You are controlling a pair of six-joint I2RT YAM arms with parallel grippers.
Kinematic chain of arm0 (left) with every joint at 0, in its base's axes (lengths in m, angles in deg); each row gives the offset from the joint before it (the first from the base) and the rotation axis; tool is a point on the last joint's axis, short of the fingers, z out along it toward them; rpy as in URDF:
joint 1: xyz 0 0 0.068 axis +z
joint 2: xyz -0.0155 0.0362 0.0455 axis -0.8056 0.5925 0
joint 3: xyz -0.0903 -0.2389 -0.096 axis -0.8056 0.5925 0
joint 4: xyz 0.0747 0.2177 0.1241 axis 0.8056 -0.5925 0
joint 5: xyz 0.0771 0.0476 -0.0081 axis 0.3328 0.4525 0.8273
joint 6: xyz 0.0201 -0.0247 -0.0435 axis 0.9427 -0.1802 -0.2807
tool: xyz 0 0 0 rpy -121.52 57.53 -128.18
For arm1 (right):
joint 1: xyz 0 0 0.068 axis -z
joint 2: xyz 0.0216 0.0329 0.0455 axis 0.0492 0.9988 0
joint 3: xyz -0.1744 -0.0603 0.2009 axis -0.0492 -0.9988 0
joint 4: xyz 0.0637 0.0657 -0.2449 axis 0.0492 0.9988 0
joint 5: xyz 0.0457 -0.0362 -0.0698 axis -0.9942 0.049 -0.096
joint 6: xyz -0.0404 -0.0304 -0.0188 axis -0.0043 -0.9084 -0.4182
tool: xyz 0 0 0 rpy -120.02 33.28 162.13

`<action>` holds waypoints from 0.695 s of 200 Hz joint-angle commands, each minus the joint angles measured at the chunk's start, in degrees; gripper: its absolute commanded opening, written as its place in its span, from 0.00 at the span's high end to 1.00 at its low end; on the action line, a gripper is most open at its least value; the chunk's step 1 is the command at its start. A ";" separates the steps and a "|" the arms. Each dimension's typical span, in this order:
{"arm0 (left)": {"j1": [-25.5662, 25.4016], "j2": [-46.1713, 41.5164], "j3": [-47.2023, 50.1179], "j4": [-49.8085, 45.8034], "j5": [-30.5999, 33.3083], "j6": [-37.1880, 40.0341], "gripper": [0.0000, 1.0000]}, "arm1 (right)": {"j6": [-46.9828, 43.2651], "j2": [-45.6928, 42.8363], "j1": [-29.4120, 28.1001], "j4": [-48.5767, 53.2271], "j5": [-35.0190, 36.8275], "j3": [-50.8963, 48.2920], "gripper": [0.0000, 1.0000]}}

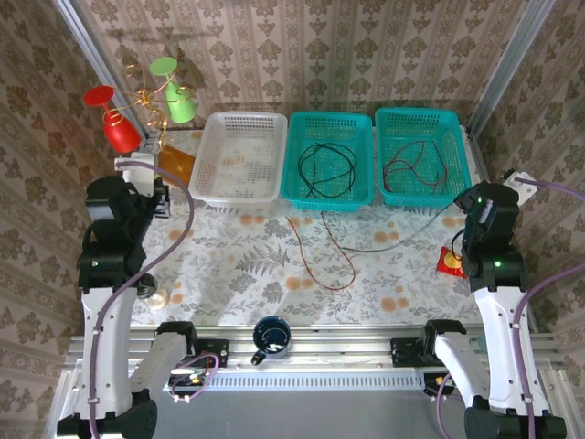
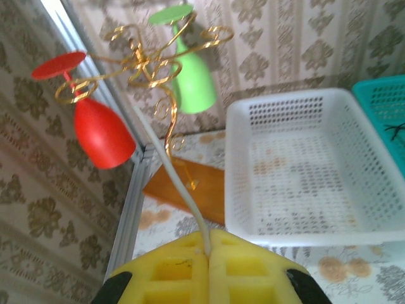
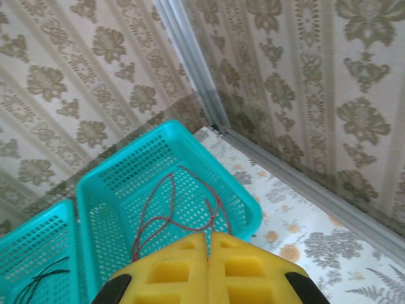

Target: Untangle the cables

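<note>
**A:** Where are the cables?

**B:** A black cable [image 1: 327,171] lies looped in the middle teal basket [image 1: 331,203]. A dark red cable [image 3: 166,221] lies looped in the right teal basket [image 1: 428,201], near the far right corner of the counter [image 1: 238,256]. Both baskets sit along the far edge, in a row with a white basket [image 1: 208,160].

**A:** Any loose ones?

**B:** Two, on the open counter just in front of the teal baskets. A red cable [image 1: 311,274] hangs in a long U toward the middle of the counter. A grey cable [image 1: 393,242] starts close beside it and runs off toward the right edge. I cannot tell where its end lies, or whether the two touch.

**A:** And the fingers?

**B:** The left fingers [image 2: 171,266] are up near the far left corner. They are clenched, with a pale cable [image 2: 166,161] pinched in the seam between them. It sticks out toward the gold wire stand [image 2: 149,66]. The right fingers [image 3: 177,263] are pressed together too, raised near the right edge and pointing at the right teal basket, with the grey cable between them.
</note>
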 commanded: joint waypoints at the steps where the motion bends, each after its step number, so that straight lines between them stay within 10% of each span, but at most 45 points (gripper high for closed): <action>1: 2.22 -0.96 1.06 -1.96 -1.28 -0.74 1.00 | -1.35 -1.34 1.03 0.97 2.39 0.49 1.00; 59: 2.26 -1.54 2.13 1.33 -16.57 -8.58 1.00 | 2.77 -0.57 1.05 -1.73 -16.61 5.98 1.00; 139: -6.59 -2.71 12.54 6.42 -15.03 -14.16 1.00 | 7.47 9.25 -10.99 -11.63 -27.37 26.77 1.00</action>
